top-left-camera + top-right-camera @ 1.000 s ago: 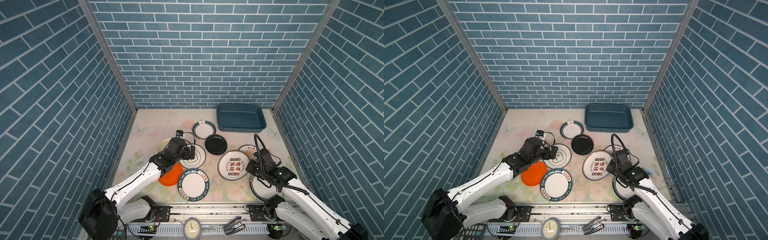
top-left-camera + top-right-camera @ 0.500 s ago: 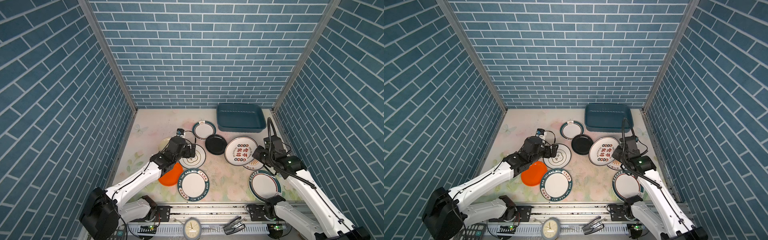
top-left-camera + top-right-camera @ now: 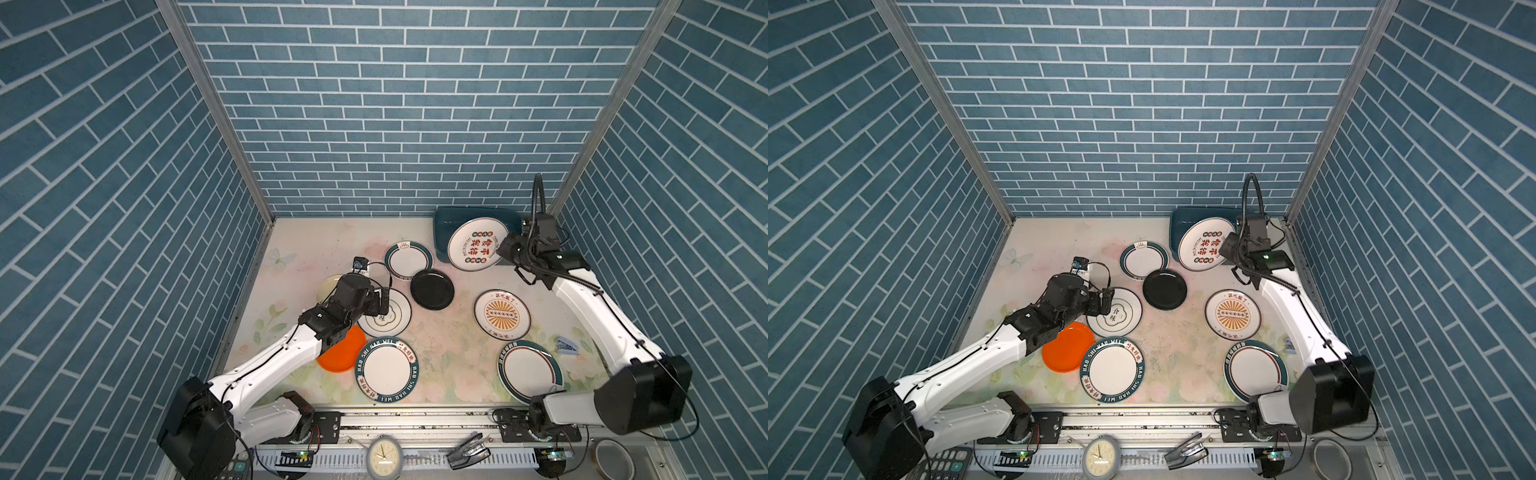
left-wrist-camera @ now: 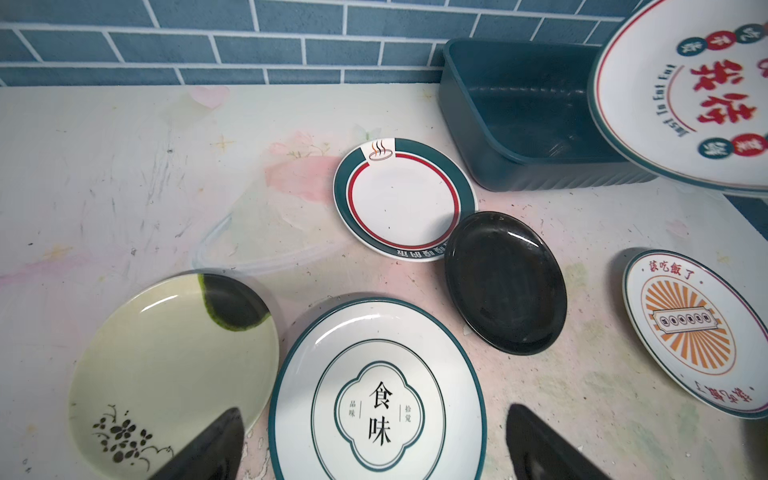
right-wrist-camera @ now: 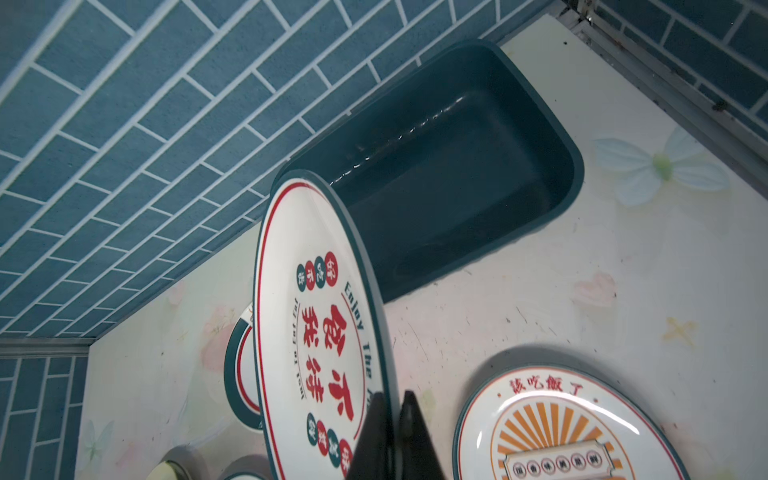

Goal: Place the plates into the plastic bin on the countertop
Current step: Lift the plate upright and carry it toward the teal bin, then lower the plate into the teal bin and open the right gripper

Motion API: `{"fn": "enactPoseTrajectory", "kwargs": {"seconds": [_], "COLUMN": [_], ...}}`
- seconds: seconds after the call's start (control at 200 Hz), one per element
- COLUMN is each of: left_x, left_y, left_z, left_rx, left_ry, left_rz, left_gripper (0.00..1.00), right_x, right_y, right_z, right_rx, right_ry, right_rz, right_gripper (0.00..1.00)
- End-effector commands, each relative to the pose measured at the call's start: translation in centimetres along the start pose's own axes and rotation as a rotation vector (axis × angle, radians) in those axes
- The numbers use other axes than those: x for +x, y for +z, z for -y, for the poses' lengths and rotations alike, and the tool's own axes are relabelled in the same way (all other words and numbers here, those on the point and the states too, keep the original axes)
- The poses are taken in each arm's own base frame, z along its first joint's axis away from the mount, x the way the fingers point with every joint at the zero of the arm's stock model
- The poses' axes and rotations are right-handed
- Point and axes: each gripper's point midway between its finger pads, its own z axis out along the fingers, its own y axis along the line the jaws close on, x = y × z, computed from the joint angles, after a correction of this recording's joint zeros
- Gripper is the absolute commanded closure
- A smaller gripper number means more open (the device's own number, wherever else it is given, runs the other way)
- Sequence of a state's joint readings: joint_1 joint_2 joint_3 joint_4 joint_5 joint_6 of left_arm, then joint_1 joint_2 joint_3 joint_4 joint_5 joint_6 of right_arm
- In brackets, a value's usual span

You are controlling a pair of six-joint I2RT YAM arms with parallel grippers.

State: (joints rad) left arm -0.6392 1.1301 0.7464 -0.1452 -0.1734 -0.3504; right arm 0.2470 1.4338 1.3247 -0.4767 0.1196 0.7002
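Right gripper [image 5: 392, 401]: jaws pressed onto the rim of a large round white plate with red Chinese characters and a thin teal edge [image 3: 473, 246]. The plate is tilted and lifted off the surface. In both top views it overlaps the near-left part of the dark teal rectangular plastic bin [image 3: 444, 220]; contact with the bin rim cannot be told. The bin sits at the far right of the pale rose-printed countertop [image 3: 316, 245], by the back brick wall.

Left gripper [image 4: 372, 411]: jaws spread wide over a round white plate with a teal quatrefoil motif [image 4: 378, 353].
- Just beside it: pale green glazed plate with a dark patch [image 4: 166, 361], glossy black round plate [image 3: 432, 289]
- Partly under the left arm: plain orange round plate [image 3: 338, 353]
- Flat on the countertop: small white plate with teal band and red ring [image 3: 408, 260], white plate with orange sunburst [image 3: 502, 313], white plate with lettered teal rim [image 3: 386, 370], white plate with teal-and-red rim [image 3: 528, 371]
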Motion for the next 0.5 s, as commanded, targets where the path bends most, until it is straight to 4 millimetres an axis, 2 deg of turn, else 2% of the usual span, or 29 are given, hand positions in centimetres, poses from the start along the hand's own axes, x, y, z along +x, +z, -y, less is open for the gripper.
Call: {"fn": "enactPoseTrajectory", "kwargs": {"seconds": [0.0, 0.16, 0.35, 0.495], "left_x": [-1.0, -0.7, -0.6, -0.5], "left_y": [-1.2, -2.2, -3.4, -3.6], "left_z": [-0.4, -1.6, -3.4, -3.6], "left_rx": [-0.018, -0.067, -0.148, -0.154], "left_ry": [0.017, 0.043, 0.074, 0.076], "left_rz": [0.044, 0.05, 0.065, 0.073], "left_gripper": [0.0, 0.0, 0.0, 0.01], "right_x": [-4.4, -6.5, -7.5, -7.4], "right_y": [1.6, 5.6, 9.3, 11.8], "right_z": [-1.3, -1.8, -3.3, -2.2], "right_rx": [0.004, 0.02, 0.005, 0.072], "right_ry": [-0.025, -0.016, -0.018, -0.02], "right_rz": [0.123, 0.146, 0.117, 0.095], "right_gripper": [1.0, 1.0, 1.0, 1.0]}}
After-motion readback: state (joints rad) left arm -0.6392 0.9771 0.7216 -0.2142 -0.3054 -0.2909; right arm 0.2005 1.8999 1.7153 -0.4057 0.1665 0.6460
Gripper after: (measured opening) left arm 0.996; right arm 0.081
